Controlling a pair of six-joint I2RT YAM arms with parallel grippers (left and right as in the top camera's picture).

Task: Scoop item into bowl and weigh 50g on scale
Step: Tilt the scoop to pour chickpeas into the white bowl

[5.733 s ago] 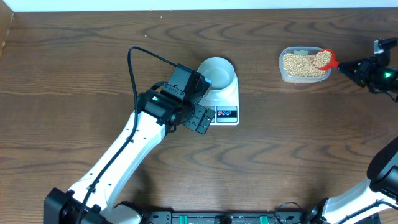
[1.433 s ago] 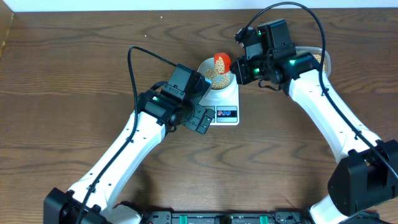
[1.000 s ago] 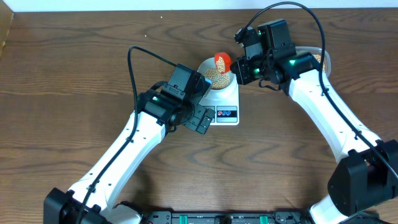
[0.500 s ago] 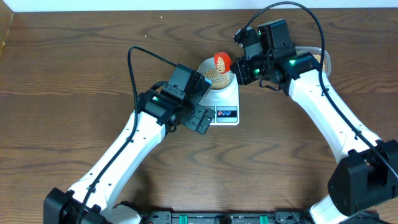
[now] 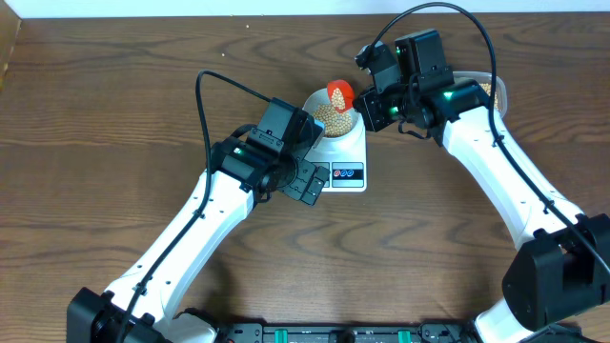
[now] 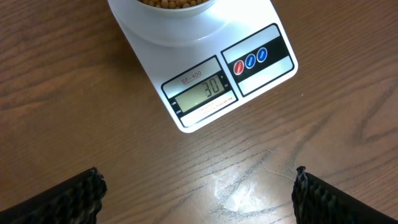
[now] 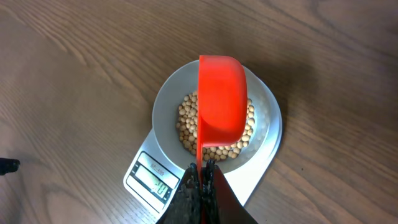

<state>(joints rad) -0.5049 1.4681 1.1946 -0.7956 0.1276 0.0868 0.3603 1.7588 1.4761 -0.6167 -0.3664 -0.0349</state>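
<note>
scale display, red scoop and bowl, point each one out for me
scale display (image 6: 205, 88): left wrist view, on the grey screen.
red scoop (image 7: 222, 93): right wrist view, middle of its cup.
bowl (image 7: 163, 115): right wrist view, bare inner wall left of the beans.

We see the white rectangular scale (image 5: 355, 151) just above the centre of the overhead frame, lying flat with its red and blue buttons (image 6: 250, 60) on the lower edge. Its grey display (image 6: 204, 88) reads 30. On its upper half stands the small pale bowl (image 5: 311, 105), upright, with tan-yellow beans (image 5: 334, 116) covering its bottom.
</note>
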